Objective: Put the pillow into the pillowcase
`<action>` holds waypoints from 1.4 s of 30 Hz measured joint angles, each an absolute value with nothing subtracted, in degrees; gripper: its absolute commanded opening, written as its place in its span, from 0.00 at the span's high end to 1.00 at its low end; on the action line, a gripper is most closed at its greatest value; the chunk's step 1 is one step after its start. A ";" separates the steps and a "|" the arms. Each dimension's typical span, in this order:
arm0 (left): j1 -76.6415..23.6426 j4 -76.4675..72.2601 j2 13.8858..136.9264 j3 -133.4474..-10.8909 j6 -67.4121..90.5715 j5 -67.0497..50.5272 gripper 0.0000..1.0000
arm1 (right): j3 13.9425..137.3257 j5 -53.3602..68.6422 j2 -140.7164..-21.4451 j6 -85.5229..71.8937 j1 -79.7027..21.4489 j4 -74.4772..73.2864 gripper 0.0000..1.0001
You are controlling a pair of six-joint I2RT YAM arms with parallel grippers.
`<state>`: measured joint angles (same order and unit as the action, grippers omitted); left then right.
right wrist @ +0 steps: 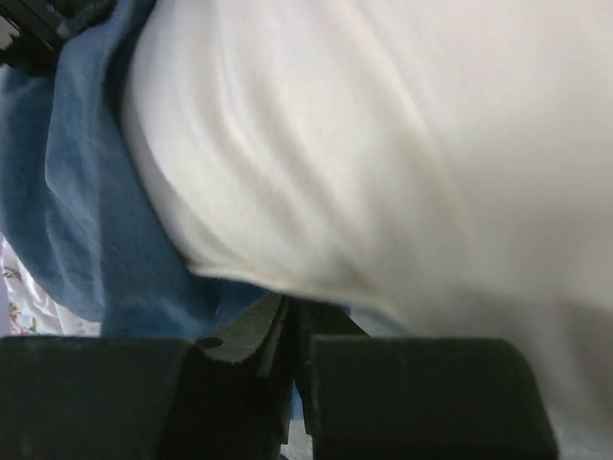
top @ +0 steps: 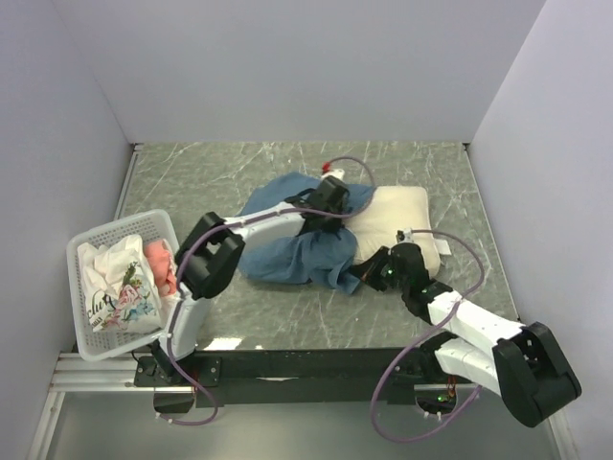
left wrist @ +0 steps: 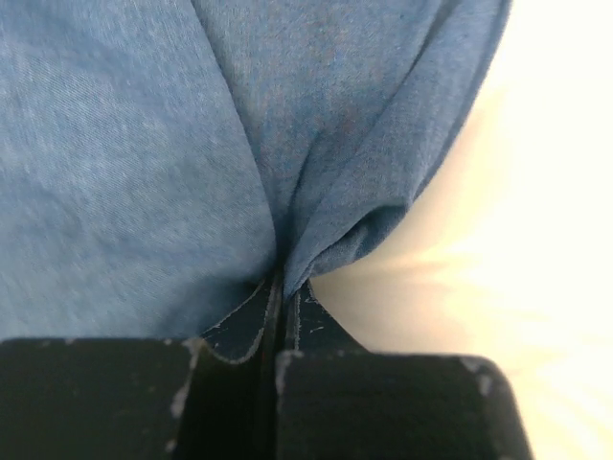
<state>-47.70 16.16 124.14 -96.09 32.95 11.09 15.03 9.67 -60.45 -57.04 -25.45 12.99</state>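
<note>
The blue pillowcase [top: 292, 251] lies crumpled in the middle of the table. The cream-white pillow [top: 400, 218] lies to its right, its left end tucked under the blue fabric. My left gripper [top: 330, 198] is shut on the middle of the pillowcase's right edge; in the left wrist view the fingers [left wrist: 239, 331] pinch a fold of the blue fabric [left wrist: 144, 172] beside the pillow [left wrist: 536, 211]. My right gripper [top: 372, 272] is at the pillowcase's lower right edge. In the right wrist view it [right wrist: 290, 316] is shut on blue fabric [right wrist: 91, 211] just under the pillow [right wrist: 383, 144]. The bear face is hidden.
A white plastic basket [top: 84, 337] holding clothes stands at the left edge of the green marbled table [top: 220, 177]. White walls enclose the table on the left, back and right. The arms' cables loop over the pillowcase and pillow.
</note>
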 measured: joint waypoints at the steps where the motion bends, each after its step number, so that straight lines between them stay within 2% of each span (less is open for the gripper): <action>1: -46.37 14.28 122.56 -93.36 33.82 9.52 0.99 | 16.32 9.41 -59.75 -56.25 -25.28 10.63 0.91; 5: -41.25 11.92 118.06 -86.63 35.64 5.74 0.99 | 19.90 9.58 -59.77 -54.24 -24.49 6.39 0.90; 9: -37.89 11.84 115.24 -83.20 35.73 4.08 0.99 | 20.21 13.50 -63.35 -54.33 -21.23 8.75 0.91; 19: -36.53 12.71 113.36 -81.49 35.42 1.89 0.99 | 16.75 38.26 -91.96 -61.89 -1.32 33.17 0.96; 31: -36.80 19.99 106.26 -82.56 30.46 1.63 0.99 | 29.41 46.72 -110.67 -67.70 5.23 50.02 0.96; 35: -37.67 22.61 101.16 -82.85 28.49 1.96 0.99 | 31.70 46.04 -108.20 -68.97 6.98 43.51 0.96; 42: -38.46 25.26 90.70 -85.12 26.48 1.78 0.99 | 42.65 39.55 -88.53 -61.52 8.80 16.99 0.96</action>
